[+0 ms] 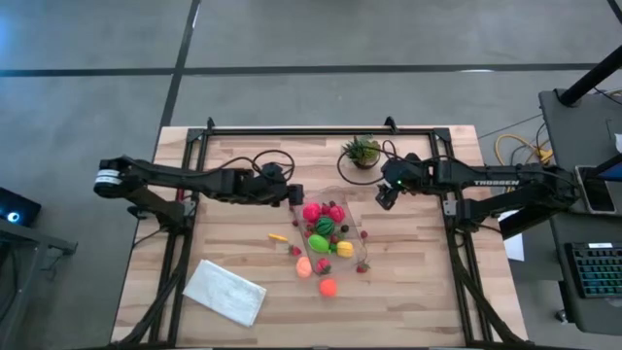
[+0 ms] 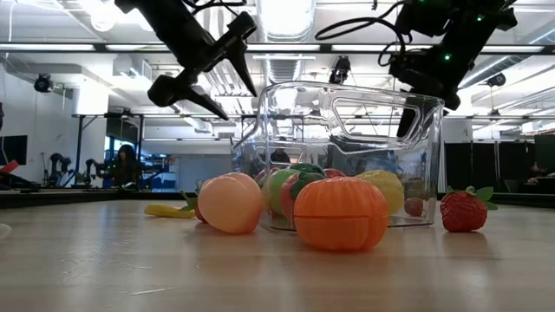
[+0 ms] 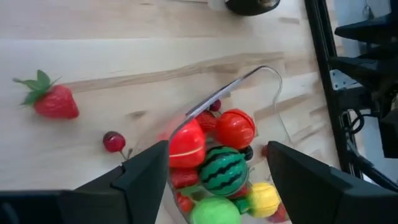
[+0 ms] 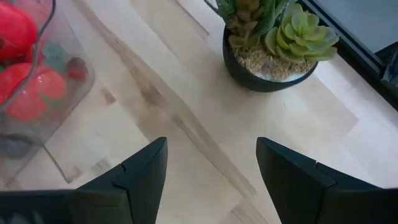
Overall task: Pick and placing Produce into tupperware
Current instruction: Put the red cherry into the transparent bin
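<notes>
The clear tupperware [image 1: 326, 230] stands mid-table, its bottom on the wood. It holds red, pink, lime green, yellow and striped dark green produce [image 3: 222, 169]. More produce lies on the table around it: a peach-coloured piece [image 2: 230, 202], an orange one [image 2: 340, 212], a small yellow piece [image 1: 279, 236] and strawberries [image 2: 464, 211]. My left gripper [image 3: 217, 180] hovers open above the tupperware's left far corner, with nothing between its fingers. My right gripper [image 4: 211, 168] hangs open above bare wood between the tupperware and a potted plant.
A small potted succulent [image 4: 273, 37] stands at the far side, close to my right gripper. A white folded cloth [image 1: 224, 292] lies near the front left. A strawberry [image 3: 55, 99] and a cherry [image 3: 114, 142] lie on the table, outside the tupperware on its left side.
</notes>
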`<state>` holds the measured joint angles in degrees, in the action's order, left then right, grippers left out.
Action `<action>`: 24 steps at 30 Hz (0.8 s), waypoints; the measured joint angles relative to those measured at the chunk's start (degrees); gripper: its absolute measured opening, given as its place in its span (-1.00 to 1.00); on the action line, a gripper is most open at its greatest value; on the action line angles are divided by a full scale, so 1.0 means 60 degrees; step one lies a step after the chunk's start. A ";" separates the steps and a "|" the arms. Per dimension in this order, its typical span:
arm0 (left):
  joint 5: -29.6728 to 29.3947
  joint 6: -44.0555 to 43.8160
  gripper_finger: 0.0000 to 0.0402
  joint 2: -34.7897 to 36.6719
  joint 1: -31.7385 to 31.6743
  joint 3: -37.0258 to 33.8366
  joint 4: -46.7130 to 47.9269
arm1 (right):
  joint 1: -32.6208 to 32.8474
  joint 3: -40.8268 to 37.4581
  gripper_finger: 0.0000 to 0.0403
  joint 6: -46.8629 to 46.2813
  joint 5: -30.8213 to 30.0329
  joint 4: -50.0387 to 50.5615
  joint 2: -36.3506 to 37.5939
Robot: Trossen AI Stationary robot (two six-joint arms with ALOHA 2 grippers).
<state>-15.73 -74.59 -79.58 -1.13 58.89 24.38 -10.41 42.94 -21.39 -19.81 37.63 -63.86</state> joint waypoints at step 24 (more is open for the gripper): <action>0.0226 -0.0237 0.27 0.0117 0.0816 -0.0200 0.2520 | 0.0068 -0.0665 0.18 -0.4439 0.4369 0.0668 0.0005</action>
<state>-14.37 -76.01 -78.88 3.77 57.69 39.50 -10.00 38.95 -48.02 6.40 41.64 -63.83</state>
